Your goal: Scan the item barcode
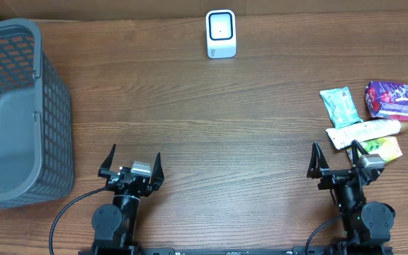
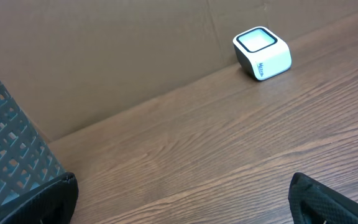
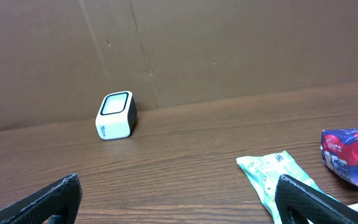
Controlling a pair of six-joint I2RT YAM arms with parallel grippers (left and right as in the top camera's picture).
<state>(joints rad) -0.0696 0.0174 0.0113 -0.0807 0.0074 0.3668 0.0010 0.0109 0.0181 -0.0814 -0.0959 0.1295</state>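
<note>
The scanner [image 1: 220, 33] is a small white box with rounded corners and a dark-framed pale window on its face. It stands at the far edge of the wooden table [image 1: 190, 106], roughly midway across. The 4 items lie in a loose cluster at the right side: a teal packet [image 1: 341, 105], a purple packet [image 1: 394, 100] just beside it, a white tube [image 1: 363, 132] in front of both, and a yellow-green packet [image 1: 382, 148] touching the tube, nearest the right gripper [image 1: 336, 152]. That gripper and the left gripper [image 1: 134, 157] both rest at the near edge with fingers spread wide, holding nothing. A grey mesh basket [image 1: 20, 113] fills the left side. Only the overhead view shows all 4 items together and both arms. The right wrist view shows the scanner's dark side panel, the teal and purple packets at the right, and printing on the purple one too small to read; the tube is barely in view at the bottom right corner. The left wrist view shows the basket's corner, the scanner and a brown cardboard wall [image 2: 104, 56], with none of the items.
</note>
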